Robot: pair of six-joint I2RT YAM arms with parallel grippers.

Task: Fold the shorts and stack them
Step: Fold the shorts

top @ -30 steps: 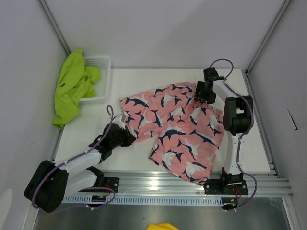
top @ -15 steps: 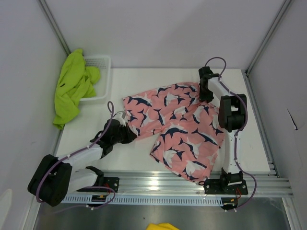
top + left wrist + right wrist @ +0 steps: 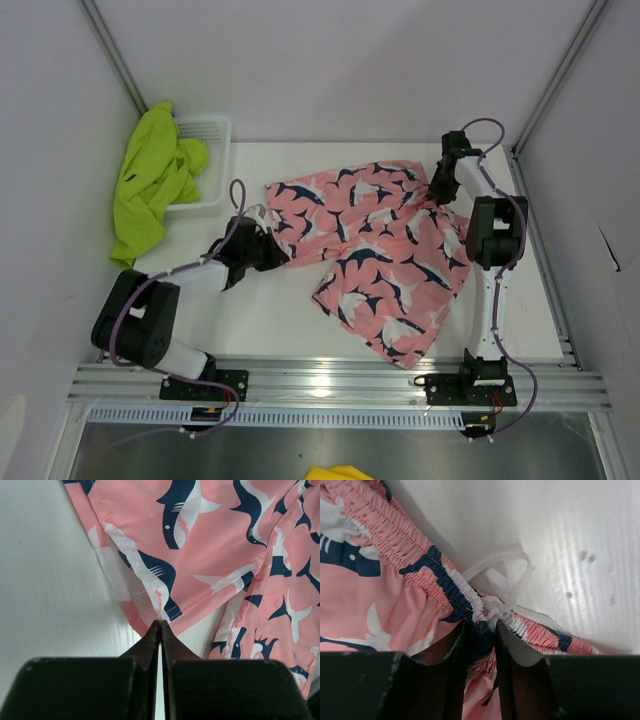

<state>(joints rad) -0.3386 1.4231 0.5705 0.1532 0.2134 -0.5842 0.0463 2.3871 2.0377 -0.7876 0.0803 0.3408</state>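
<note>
Soft pink shark-print fabric shorts (image 3: 375, 250) are lying flat on the smooth white table (image 3: 260, 310), gathered waistband (image 3: 395, 535) far right, legs pointing left and near. The left gripper (image 3: 160, 626) is pinching a leg hem (image 3: 145, 585); the right gripper (image 3: 480, 630) is clamping the waistband. Lime green shorts (image 3: 150, 190) are draping over the white mesh basket (image 3: 215, 130), far left.

left arm (image 3: 190, 278), right arm (image 3: 492, 310): white links, black joints | cables (image 3: 238, 205): purple | pincer fingers (image 3: 149, 645): black
</note>
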